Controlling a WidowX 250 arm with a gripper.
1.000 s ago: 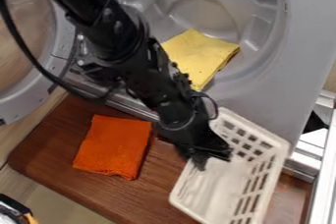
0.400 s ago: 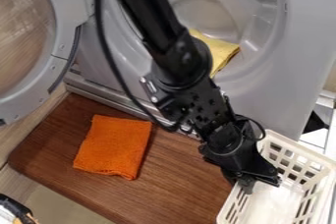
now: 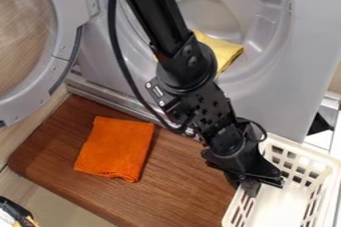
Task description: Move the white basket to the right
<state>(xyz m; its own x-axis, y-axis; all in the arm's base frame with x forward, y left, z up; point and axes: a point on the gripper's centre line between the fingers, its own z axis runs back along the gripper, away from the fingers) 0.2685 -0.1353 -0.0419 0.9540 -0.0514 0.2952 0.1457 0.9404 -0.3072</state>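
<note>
Basket (image 3: 283, 208) rightward, over board (image 3: 183, 186) edge

The arm (image 3: 163, 17) comes in from the top edge and slants down to the right, a cable (image 3: 114, 47) hanging along its left side. Its gripper (image 3: 259, 185) is at the upper left side of the white basket (image 3: 301, 150), in the lower right corner, where the picture's edges cut the basket off. To the left, an orange cloth (image 3: 114, 147) lies flat on the brown board (image 3: 186, 186). Above the board stands the grey machine (image 3: 279, 96), its round door (image 3: 60, 54) open at the left. A yellow cloth (image 3: 225, 50) lies in its opening, partly behind the arm.
</note>
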